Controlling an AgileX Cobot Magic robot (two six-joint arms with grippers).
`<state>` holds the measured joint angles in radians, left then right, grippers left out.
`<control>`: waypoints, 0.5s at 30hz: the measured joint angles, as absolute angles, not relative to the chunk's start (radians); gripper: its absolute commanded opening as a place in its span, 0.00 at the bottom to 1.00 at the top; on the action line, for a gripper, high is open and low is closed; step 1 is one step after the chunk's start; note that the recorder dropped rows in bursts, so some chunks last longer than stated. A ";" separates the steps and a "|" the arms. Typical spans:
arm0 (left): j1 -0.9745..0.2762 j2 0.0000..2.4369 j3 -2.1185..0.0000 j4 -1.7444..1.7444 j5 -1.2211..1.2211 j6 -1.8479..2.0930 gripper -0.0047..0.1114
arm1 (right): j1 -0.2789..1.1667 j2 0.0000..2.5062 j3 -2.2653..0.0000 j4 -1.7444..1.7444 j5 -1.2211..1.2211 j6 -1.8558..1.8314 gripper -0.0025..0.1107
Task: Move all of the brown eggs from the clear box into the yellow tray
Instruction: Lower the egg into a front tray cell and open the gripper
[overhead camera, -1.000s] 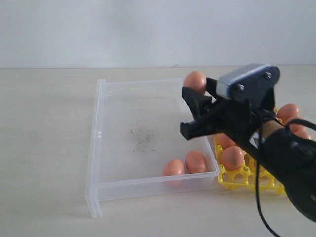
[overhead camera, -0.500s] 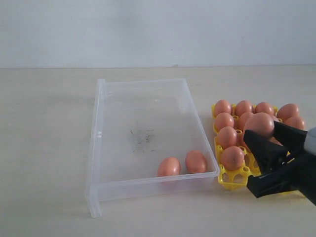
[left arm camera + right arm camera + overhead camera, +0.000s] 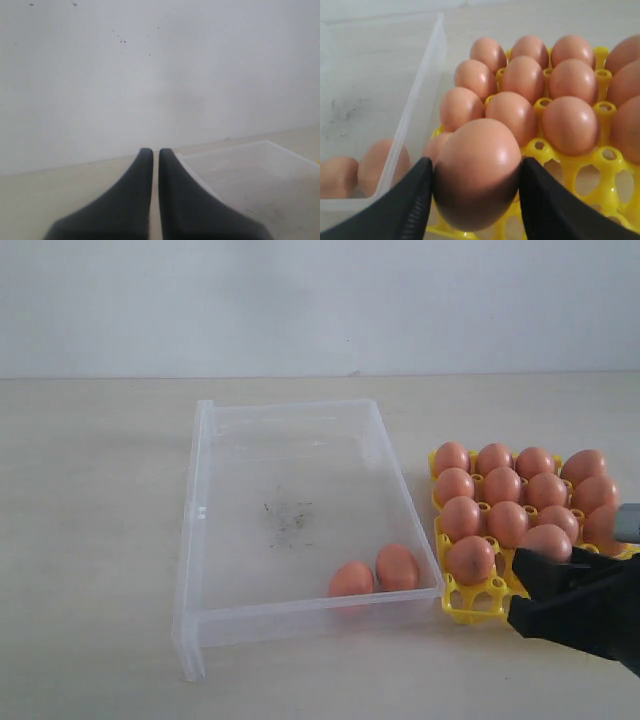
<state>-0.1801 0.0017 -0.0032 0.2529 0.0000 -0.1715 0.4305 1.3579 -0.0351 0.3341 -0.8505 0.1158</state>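
My right gripper [image 3: 525,585] [image 3: 476,172] is shut on a brown egg [image 3: 546,540] [image 3: 477,165] and holds it just above the near part of the yellow tray [image 3: 470,605] [image 3: 602,172]. Several brown eggs [image 3: 500,485] [image 3: 522,77] fill many of the tray's other cups. Two brown eggs [image 3: 352,578] [image 3: 397,566] lie in the near right corner of the clear box [image 3: 190,540] [image 3: 415,115]. My left gripper [image 3: 155,152] is shut and holds nothing. It hangs beside a corner of the clear box [image 3: 250,170] and is outside the exterior view.
The box and tray sit side by side on a pale table [image 3: 90,490], with a white wall [image 3: 300,300] behind. Dark specks [image 3: 288,520] mark the box floor.
My right gripper has carried the egg from above the box's far right edge over to the tray and lowered it toward the tray's near side. One egg in the box shifted slightly.
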 measured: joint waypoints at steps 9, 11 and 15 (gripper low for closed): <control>-0.180 0.002 -0.003 0.253 0.000 -0.171 0.07 | 0.430 1.371 -0.118 0.330 -0.714 0.113 0.02; -0.180 0.002 -0.003 0.253 0.000 -0.171 0.07 | 0.430 1.397 -0.140 0.348 -0.675 0.106 0.02; -0.180 0.002 -0.003 0.253 0.000 -0.171 0.07 | 0.430 1.458 -0.175 0.386 -0.647 0.104 0.02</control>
<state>-0.1801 0.0017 -0.0032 0.2529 0.0000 -0.1715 0.4305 1.4584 -0.1749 0.3858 -0.6472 0.1041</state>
